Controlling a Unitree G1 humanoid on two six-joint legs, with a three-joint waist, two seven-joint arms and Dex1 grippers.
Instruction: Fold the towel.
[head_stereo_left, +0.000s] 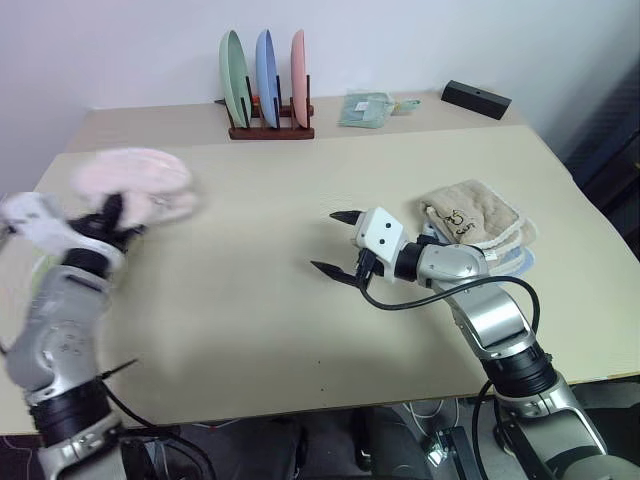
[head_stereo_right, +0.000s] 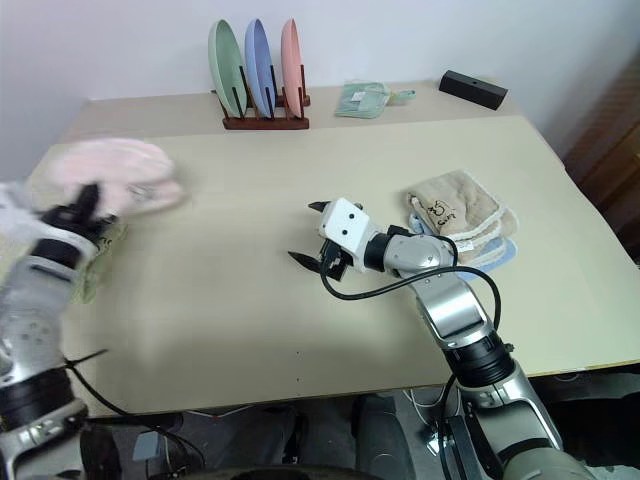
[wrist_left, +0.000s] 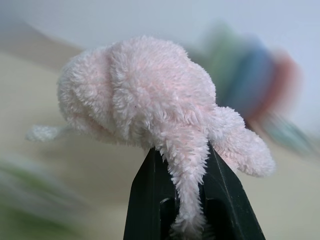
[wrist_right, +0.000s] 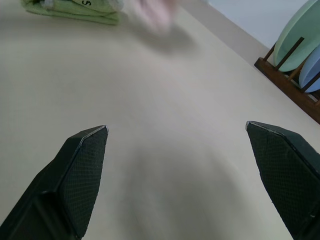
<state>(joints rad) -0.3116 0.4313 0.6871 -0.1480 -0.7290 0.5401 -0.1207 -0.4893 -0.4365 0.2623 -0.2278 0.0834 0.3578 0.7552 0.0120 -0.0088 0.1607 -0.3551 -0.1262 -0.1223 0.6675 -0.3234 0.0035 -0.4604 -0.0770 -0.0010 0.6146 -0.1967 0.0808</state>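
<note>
You see even, soft indoor light with faint shadows on the table (head_stereo_left: 300, 330) and no glare. Motion blur smears the towel (head_stereo_left: 135, 180) and the left gripper (head_stereo_left: 110, 215) in both eye views. In the left wrist view the towel's pile is sharp while the plates (wrist_left: 250, 75) behind dissolve out of focus.

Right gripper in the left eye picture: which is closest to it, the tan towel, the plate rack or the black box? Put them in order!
From the right gripper, open over the table middle:
1. The tan towel, just behind it on the robot's right.
2. The plate rack, at the back of the table.
3. The black box, at the back right corner.
</note>
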